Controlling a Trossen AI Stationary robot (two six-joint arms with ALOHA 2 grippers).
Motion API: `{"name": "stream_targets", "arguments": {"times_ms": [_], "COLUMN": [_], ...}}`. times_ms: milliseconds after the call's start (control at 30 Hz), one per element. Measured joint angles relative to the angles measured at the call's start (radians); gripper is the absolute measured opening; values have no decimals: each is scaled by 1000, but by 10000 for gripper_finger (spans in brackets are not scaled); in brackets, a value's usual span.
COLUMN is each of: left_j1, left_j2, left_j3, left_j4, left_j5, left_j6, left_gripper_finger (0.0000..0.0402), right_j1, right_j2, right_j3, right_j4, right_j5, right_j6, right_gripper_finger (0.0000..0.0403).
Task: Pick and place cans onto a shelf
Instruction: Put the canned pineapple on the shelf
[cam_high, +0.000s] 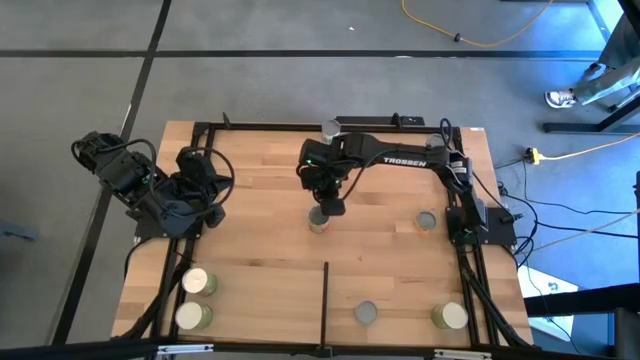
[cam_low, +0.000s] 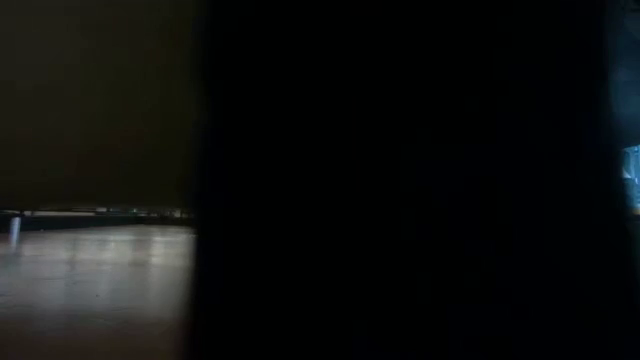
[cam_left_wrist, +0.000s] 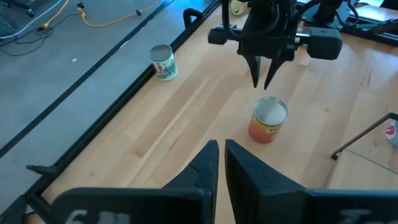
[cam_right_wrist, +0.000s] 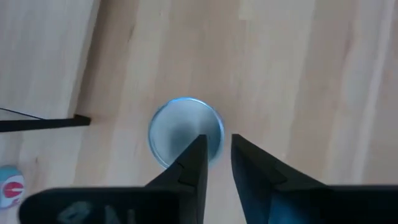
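Fingers of the right gripper (cam_high: 329, 207) stand only a narrow gap apart and clamp nothing — the left wrist view shows their tips (cam_left_wrist: 256, 79) hanging just above an upright can (cam_left_wrist: 268, 120), clear of its lid. That can, orange-red on its side with a pale round top, stands on the wood table (cam_high: 260, 210) near its middle, directly under the gripper; in the right wrist view its silver lid (cam_right_wrist: 180, 127) lies just beyond the two dark fingers (cam_right_wrist: 194, 160).

Other cans, from the high view:
- one on the right side of the table (cam_high: 427, 221), near the right arm's base
- two at the near left corner (cam_high: 196, 281), (cam_high: 190, 316), side by side, pale tops with green sides
- one near the front edge, just right of the thin black divider strip (cam_high: 325, 297), grey top (cam_high: 366, 313)
- one at the near right (cam_high: 450, 316)
- one at the far edge by the black frame rail (cam_high: 329, 128), white label with red and green print in the left wrist view

Left gripper (cam_left_wrist: 220, 163) — fingers nearly together, holding nothing — waits at the left side of the table, pointed toward the middle can.

Low view is almost wholly dark; only a strip of table surface shows at its left.
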Motion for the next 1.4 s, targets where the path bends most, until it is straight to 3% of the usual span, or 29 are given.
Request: {"name": "stream_targets", "arguments": {"times_ms": [133,533,1400], "left_j1": [0,0,0], "left_j2": [0,0,0], "left_j3": [0,0,0], "left_j4": [0,0,0], "left_j5": [0,-3,-4], "left_j6": [0,0,0], "left_gripper_finger": [22,22,22], "right_j1": [0,0,-3], "right_j2": [1,2,46], "right_j3": [-57,-192,-191], "right_j4": [26,145,177], "right_j5": [-48,-41,7], "right_j6": [0,-3,-7], "right_gripper_finger": [75,75,75]}}
